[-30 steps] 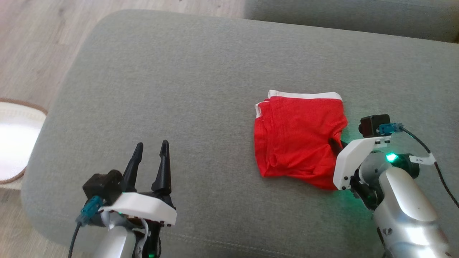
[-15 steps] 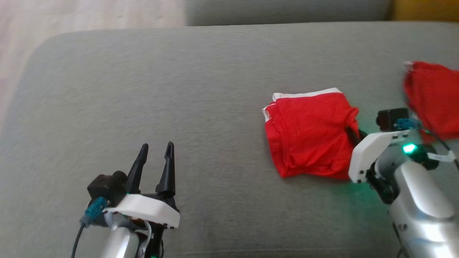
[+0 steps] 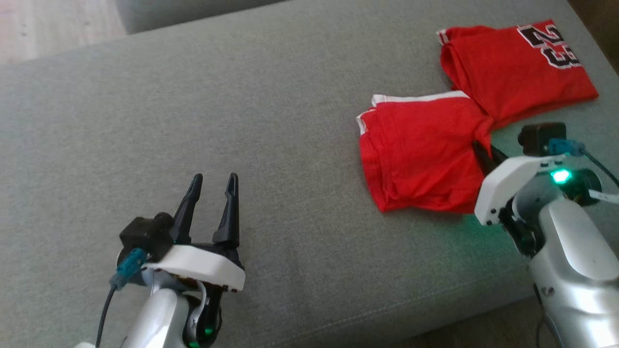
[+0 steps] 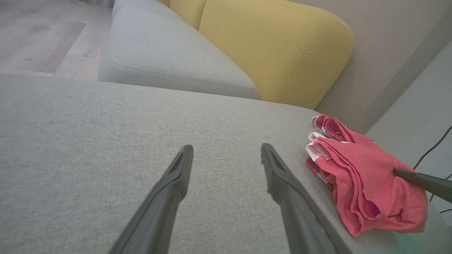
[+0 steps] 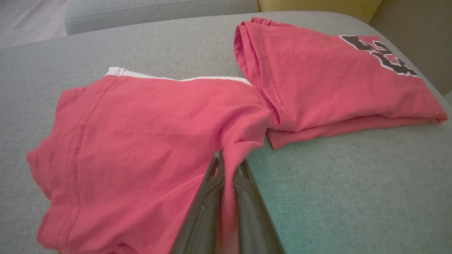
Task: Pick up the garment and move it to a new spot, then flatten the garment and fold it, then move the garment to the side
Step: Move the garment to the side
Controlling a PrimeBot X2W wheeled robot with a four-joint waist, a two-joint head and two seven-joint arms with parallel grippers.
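My head has swung to the right since a second ago, so most of the shift across the head view is the camera and not the cloth. The turn has brought a numbered red shirt (image 3: 512, 72) into sight at the far right end of the grey sofa seat (image 3: 242, 121). One thing does look truly changed: half a second ago there was bare grey between that shirt and the folded red garment (image 3: 420, 159), and now the garment's right corner touches the shirt's near edge.

My right gripper (image 3: 479, 146) is pinched tight on that corner, with the cloth bunched up around my two fingers. The rest of the garment hangs from my right gripper with its white trim at the far side. My left gripper (image 3: 213, 181) stands wide and holds nothing, low over the seat and well apart from the garment, as it was a second ago.

I take the folding as finished and this as the last step, moving the garment aside next to the shirt. Any further pull risks riding the corner up over the shirt or dragging the fold open, so I judge this close to the place to let go
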